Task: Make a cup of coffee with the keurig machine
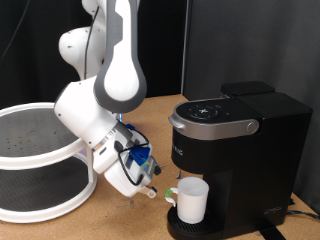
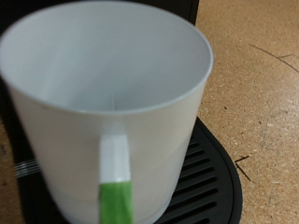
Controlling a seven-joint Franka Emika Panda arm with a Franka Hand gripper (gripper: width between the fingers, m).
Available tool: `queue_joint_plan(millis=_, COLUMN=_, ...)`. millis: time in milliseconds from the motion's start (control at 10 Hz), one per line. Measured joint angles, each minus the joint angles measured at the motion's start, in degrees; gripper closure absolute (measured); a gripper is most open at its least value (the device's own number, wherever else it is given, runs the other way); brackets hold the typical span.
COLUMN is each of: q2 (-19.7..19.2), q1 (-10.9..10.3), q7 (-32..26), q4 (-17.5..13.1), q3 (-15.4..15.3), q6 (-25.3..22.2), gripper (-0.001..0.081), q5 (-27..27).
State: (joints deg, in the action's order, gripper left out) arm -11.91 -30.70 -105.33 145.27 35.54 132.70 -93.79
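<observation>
Right now the white cup (image 1: pixel 192 200) stands upright on the round drip tray (image 1: pixel 178 228) of the keurig machine (image 1: pixel 240 150), lower centre-right of the exterior view, directly under the round brew head (image 1: pixel 212 118). Machine is boxy, matte black, w/ a silver-grey band round the head; it fills the right half of that frame and sits on the brown particle-board tabletop (image 1: pixel 110 225).

End effector (image 1: pixel 152 186) is at frame centre-bottom, just beside the cup on the exterior view's left, tilted down toward it, w/ blue parts and cables at the wrist. A green bit shows at the cup's left side, next to the fingertips. Exterior view shows the fingers apart, not clamped on the handle; the wrist view doesn't show them.

Wrist view: cup (image 2: pixel 103 103) fills most of the frame, blurred, open mouth visible, inside looks empty and white. Its handle (image 2: pixel 114 177) faces the camera, white above, green lower down. Slotted black drip tray (image 2: pixel 207 173) under it; tabletop (image 2: pixel 257 84) at the side.

White arm (image 1: pixel 118 60) rises through upper centre of the exterior view. A white two-tier round rack (image 1: pixel 40 160) w/ perforated shelves sits at left, well apart from the machine.
</observation>
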Motion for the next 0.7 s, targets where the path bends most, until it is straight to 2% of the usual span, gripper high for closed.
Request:
queue_joint_plan(millis=400, q2=7.98, q1=1.99, q7=3.63, q4=3.74, q3=3.64, q6=-1.21, gripper=0.0001, q5=9.26)
queue_joint_plan(millis=600, q2=12.88, q1=3.39, q7=9.26, q4=5.56, q3=5.04, q6=-2.22, gripper=0.0001, q5=16.87)
queue_joint_plan(millis=700, q2=12.72, q1=3.37, q7=8.69, q4=5.55, q3=4.90, q6=-1.83, gripper=0.0001, q5=16.25)
